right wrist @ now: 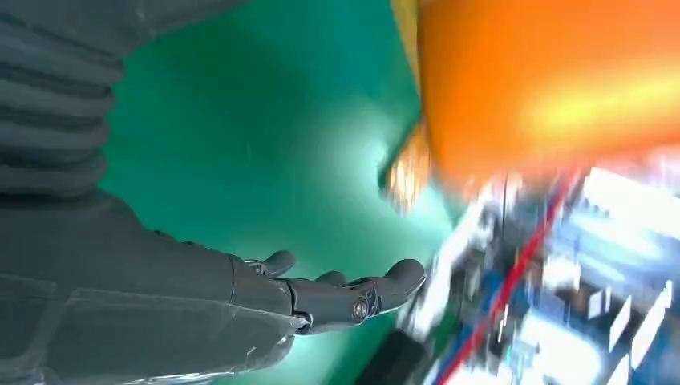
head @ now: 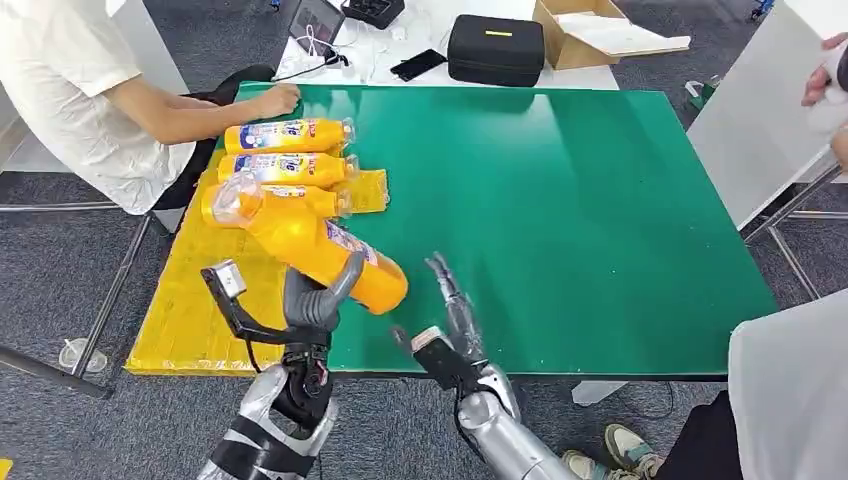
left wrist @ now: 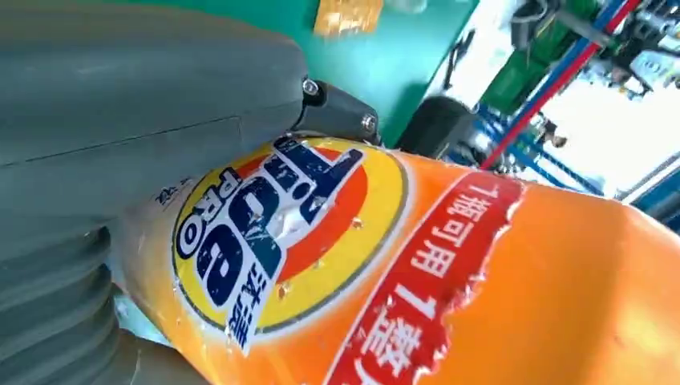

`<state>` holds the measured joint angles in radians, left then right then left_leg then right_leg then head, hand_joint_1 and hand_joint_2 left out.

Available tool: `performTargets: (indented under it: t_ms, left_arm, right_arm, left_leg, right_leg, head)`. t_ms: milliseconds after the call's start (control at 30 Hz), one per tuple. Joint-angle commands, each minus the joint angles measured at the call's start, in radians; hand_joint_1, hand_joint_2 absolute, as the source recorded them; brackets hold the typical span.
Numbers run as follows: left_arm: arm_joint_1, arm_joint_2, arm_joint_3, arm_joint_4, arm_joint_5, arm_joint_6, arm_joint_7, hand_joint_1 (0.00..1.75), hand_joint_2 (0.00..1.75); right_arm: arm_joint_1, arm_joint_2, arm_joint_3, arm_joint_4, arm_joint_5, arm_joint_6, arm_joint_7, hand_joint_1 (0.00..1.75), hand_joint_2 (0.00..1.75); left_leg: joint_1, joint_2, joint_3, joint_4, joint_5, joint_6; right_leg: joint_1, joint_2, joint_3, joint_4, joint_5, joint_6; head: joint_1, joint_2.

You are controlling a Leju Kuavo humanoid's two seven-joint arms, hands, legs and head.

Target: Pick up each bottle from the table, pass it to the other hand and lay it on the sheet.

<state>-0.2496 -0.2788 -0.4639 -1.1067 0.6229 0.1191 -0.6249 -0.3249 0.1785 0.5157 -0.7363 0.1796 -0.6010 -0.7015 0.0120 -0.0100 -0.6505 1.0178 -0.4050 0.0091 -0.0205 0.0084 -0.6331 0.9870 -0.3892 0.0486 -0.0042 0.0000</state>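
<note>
While the left hand grips an orange bottle aloft near the counter's front edge, the right hand stands just beside it, fingers apart and holding nothing

Three more bottles lie side by side on the yellow sheet at the left edge, where a person's hand rests; bare green counter stretches wide to the right of both hands
</note>
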Motion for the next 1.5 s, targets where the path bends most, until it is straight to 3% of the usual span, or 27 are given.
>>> performTargets:
  t_ms: [33,100,167,200,300,433,533,667,833,933,1233,1267,1433,1467,1500]
  left_arm:
    - [0.002,0.053,0.017,-0.040,-0.038,0.030,0.017,1.75,1.75]
    - [-0.005,0.053,0.015,-0.030,-0.060,0.049,0.016,1.75,1.75]
    - [-0.040,0.075,-0.048,0.028,-0.312,0.254,-0.031,1.75,1.75]
    - [-0.040,0.071,-0.049,0.038,-0.338,0.267,-0.035,1.75,1.75]
    - [-0.041,0.098,-0.088,0.109,-0.523,0.390,0.011,1.75,1.75]
    - [-0.020,0.117,-0.090,0.100,-0.640,0.451,0.011,1.75,1.75]
    - [-0.029,0.154,-0.099,0.117,-0.864,0.560,0.094,1.75,1.75]
    - [-0.088,0.203,-0.097,0.241,-1.117,0.579,0.265,1.75,1.75]
    - [-0.102,0.210,-0.090,0.267,-1.150,0.579,0.275,1.75,1.75]
    - [-0.159,0.230,-0.055,0.387,-1.317,0.519,0.385,1.75,1.75]
    - [-0.254,0.233,-0.018,0.600,-1.422,0.411,0.403,1.68,1.75]
    - [-0.260,0.230,-0.016,0.618,-1.423,0.399,0.400,1.69,1.75]
    - [-0.305,0.217,-0.037,0.699,-1.477,0.361,0.408,1.69,1.75]
    - [-0.312,0.216,-0.042,0.708,-1.486,0.349,0.408,1.69,1.75]
    - [-0.318,0.215,-0.045,0.713,-1.489,0.339,0.407,1.62,1.75]
  right_arm:
    - [0.013,-0.013,-0.102,-0.111,-0.034,-0.066,0.003,0.00,0.00]
    - [0.016,-0.017,-0.110,-0.124,-0.035,-0.078,0.003,0.00,0.00]
    - [0.059,-0.013,-0.200,-0.233,0.015,-0.097,0.003,0.00,0.00]
    - [0.072,-0.012,-0.214,-0.250,0.025,-0.097,0.003,0.00,0.00]
    - [0.126,-0.002,-0.345,-0.376,0.081,-0.097,0.003,0.00,0.00]
    - [0.158,-0.010,-0.400,-0.471,0.076,-0.097,0.003,0.00,0.00]
    - [0.178,-0.012,-0.428,-0.546,0.086,-0.097,0.003,0.00,0.00]
    - [0.178,-0.022,-0.402,-0.554,0.075,-0.097,0.003,0.00,0.00]
    - [0.174,-0.021,-0.392,-0.548,0.076,-0.097,0.003,0.00,0.00]
    - [0.151,-0.034,-0.343,-0.499,0.038,-0.097,0.003,0.00,0.00]
    - [0.120,-0.048,-0.287,-0.441,-0.003,-0.097,0.003,0.00,0.00]
    - [0.118,-0.050,-0.281,-0.435,-0.007,-0.097,0.003,0.00,1.75]
    - [0.100,-0.053,-0.263,-0.400,-0.026,-0.097,0.003,0.00,1.75]
    - [0.098,-0.054,-0.263,-0.397,-0.028,-0.097,0.003,0.00,1.75]
    - [0.096,-0.054,-0.264,-0.394,-0.031,-0.097,0.003,0.00,1.75]
  left_leg:
    - [0.000,0.001,0.003,0.000,-0.001,0.000]
    - [0.000,0.002,0.005,0.000,-0.002,0.000]
    - [0.000,0.000,0.005,0.000,-0.001,0.000]
    - [0.000,-0.001,0.002,0.000,0.000,0.000]
    - [0.001,-0.002,0.006,-0.001,-0.001,0.000]
    - [0.000,-0.004,0.008,-0.002,-0.002,0.000]
    - [-0.001,-0.001,0.003,-0.001,-0.001,0.000]
    - [0.000,0.001,0.005,-0.001,-0.001,0.000]
    - [0.001,0.001,0.005,-0.001,-0.001,0.000]
    - [0.001,0.001,0.006,-0.001,-0.001,0.000]
    - [0.001,0.002,0.003,0.000,0.000,0.000]
    - [0.002,0.002,0.006,0.000,-0.001,0.000]
    - [0.001,0.002,0.003,0.000,0.000,0.000]
    - [0.002,0.003,0.009,0.000,-0.003,0.000]
    - [0.001,0.002,0.005,0.000,-0.001,0.000]
  right_leg:
    - [0.000,0.000,0.002,0.000,-0.001,-0.002]
    - [0.001,0.000,0.004,0.000,-0.001,-0.002]
    - [0.001,-0.001,0.005,0.000,-0.002,-0.002]
    - [0.000,-0.002,0.002,0.000,-0.001,-0.001]
    - [0.001,-0.004,0.007,-0.001,-0.002,-0.003]
    - [0.001,-0.006,0.009,-0.001,-0.004,-0.003]
    - [0.000,-0.002,0.003,-0.001,-0.001,-0.002]
    - [0.001,-0.001,0.005,-0.001,-0.001,-0.002]
    - [0.001,-0.001,0.004,-0.001,-0.001,-0.003]
    - [0.002,-0.001,0.005,-0.001,-0.001,-0.002]
    - [0.001,0.001,0.003,-0.001,0.000,-0.002]
    - [0.002,0.000,0.005,-0.001,-0.001,-0.003]
    - [0.001,0.001,0.003,-0.001,0.000,-0.002]
    - [0.003,0.001,0.009,-0.001,-0.002,-0.004]
    - [0.002,0.001,0.004,0.000,0.000,-0.002]
  head:
    - [0.000,0.000]
    - [0.000,0.000]
    - [0.000,0.000]
    - [0.000,0.000]
    - [0.000,0.000]
    - [0.000,0.000]
    - [0.000,0.000]
    - [0.000,0.000]
    - [0.000,0.000]
    - [0.000,0.000]
    - [0.000,0.000]
    - [0.000,0.000]
    - [0.000,0.000]
    - [0.000,0.000]
    - [0.000,0.000]
